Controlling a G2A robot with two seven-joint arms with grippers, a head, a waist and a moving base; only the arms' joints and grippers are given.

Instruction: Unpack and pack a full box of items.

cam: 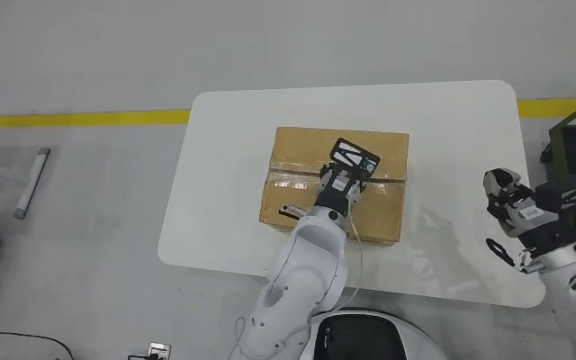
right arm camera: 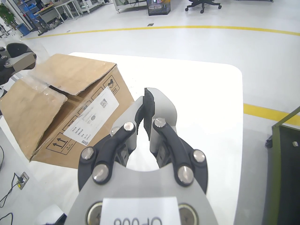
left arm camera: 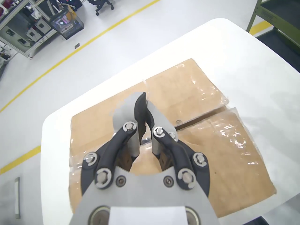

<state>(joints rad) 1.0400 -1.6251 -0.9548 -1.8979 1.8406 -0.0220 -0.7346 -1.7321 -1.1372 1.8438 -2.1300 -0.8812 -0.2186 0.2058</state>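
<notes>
My left pincer (left arm camera: pixel 143 99) hangs pressed together just above the box (left arm camera: pixel 222 146), its tips over the seam (left arm camera: pixel 201 118) where the two top flaps meet. A wisp of clear film sits at the tips, but I cannot tell whether I am pinching it. This is where I expect trouble. Shiny tape (left arm camera: pixel 211 92) clings along that seam, so if I pull up on a flap that is bound at its ends, I may lift or drag the whole box instead of opening it, or tear the cardboard. If I drive my closed tips down into the gap, I could fold a flap in onto whatever is packed underneath. My right pincer (right arm camera: pixel 146 99) is also pressed together and holds nothing. It is out by the table's right end, well apart from the box, so it cannot steady it. The box stands upright in the middle of the white table (cam: pixel 450 126), top flaps up. The far flap (right arm camera: pixel 77 76) is slightly raised at the end nearest my right arm. Its long axis runs side to side in front of me, along the table's length, and the seam follows it. The end with the white label (right arm camera: pixel 93 115) faces my right pincer.
</notes>
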